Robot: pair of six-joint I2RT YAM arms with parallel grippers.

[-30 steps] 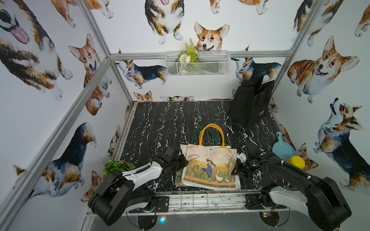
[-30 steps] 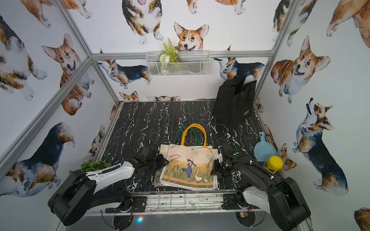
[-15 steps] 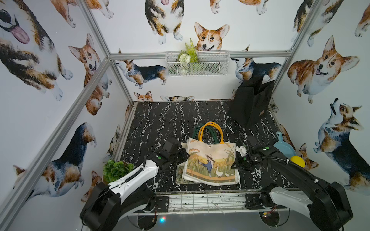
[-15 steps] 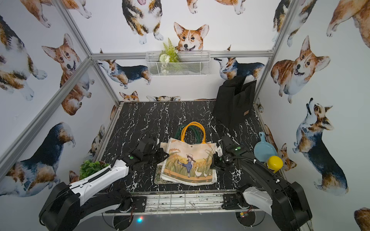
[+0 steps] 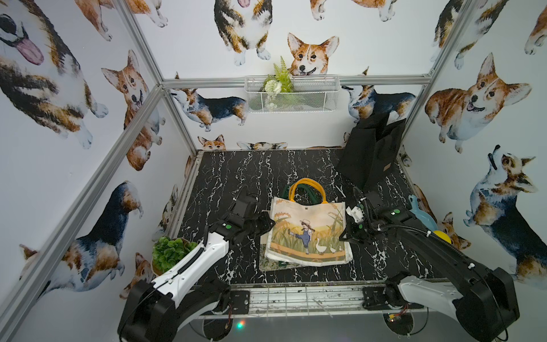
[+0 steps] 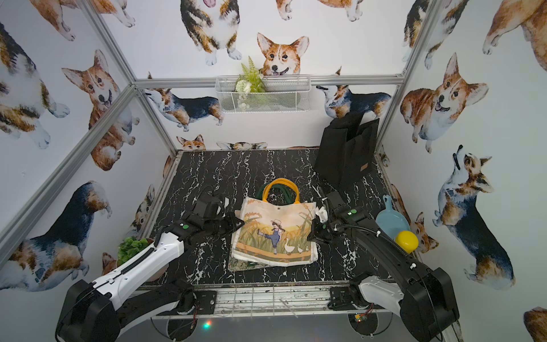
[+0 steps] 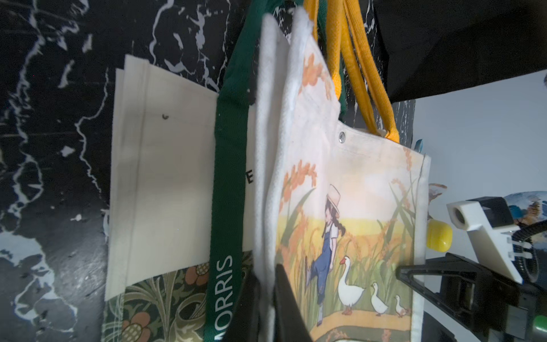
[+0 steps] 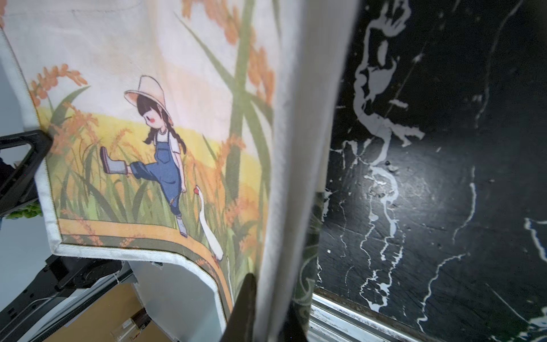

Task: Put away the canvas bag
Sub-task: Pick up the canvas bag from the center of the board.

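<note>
The canvas bag [image 5: 307, 234] [image 6: 275, 234] has a girl-and-geese print and yellow handles [image 5: 307, 185]. It hangs between my two arms, raised off the black marble table [image 5: 236, 177]. My left gripper [image 5: 270, 223] [image 7: 265, 275] is shut on the bag's white left side edge, which is pinched between its black fingers [image 7: 284, 290]. On the opposite side edge my right gripper [image 5: 344, 237] [image 8: 270, 284] is shut too. The bag's printed face [image 8: 148, 118] fills the left half of the right wrist view. Its lower edge sags toward the table.
A second bag [image 7: 165, 165] with a floral print and green straps [image 7: 228, 207] lies flat under the held one. A black bag [image 5: 370, 154] stands at the back right. Above it a wire basket [image 5: 291, 94] hangs on the rear wall. Potted plant [image 5: 170, 251] front left; blue scoop [image 5: 420, 213] and yellow ball [image 5: 442, 237] right.
Both arms have reached forward and risen with the bag's side edges in their jaws. The bag has gone from lying flat to hanging above the floral bag.
</note>
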